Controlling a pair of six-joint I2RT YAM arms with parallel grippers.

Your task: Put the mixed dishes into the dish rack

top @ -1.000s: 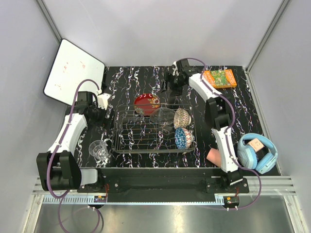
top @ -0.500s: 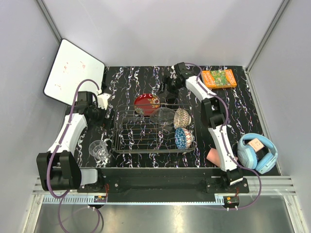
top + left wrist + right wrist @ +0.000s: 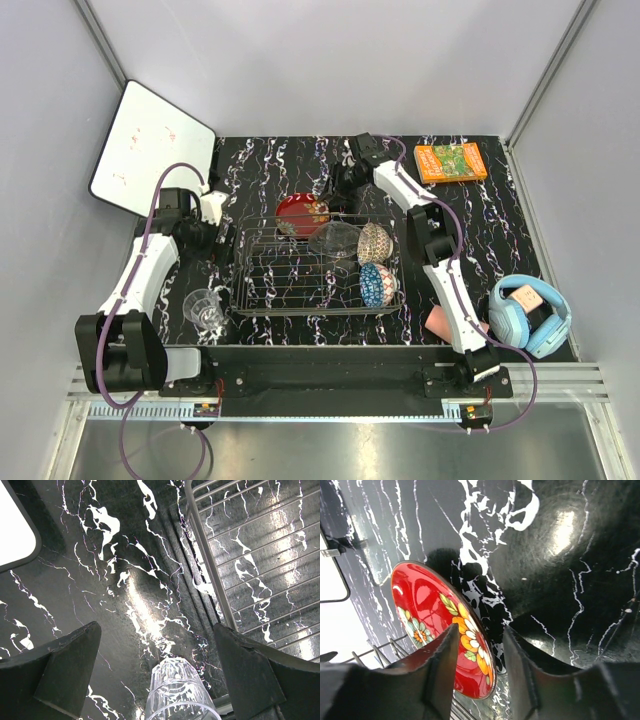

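I work in a lab test cell, not a kitchen: plain pale grey wall panels (image 3: 330, 70) box in the black, white-veined marble-look tabletop (image 3: 500, 230), a slotted aluminium rail (image 3: 330, 400) fronts it at the near edge, and bare purple cables (image 3: 152, 215) loop over it.

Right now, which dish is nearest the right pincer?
The red flowered dish, leaning at the rack's far edge; its rim sits inside the right pincer.

3 bowls (image 3: 378, 284) (image 3: 374, 242) (image 3: 334, 238), 2 cups (image 3: 205, 308) (image 3: 438, 320), 1 dish (image 3: 300, 212), 1 rack (image 3: 280, 275), 1 book (image 3: 452, 161), 1 hdset (image 3: 510, 320)
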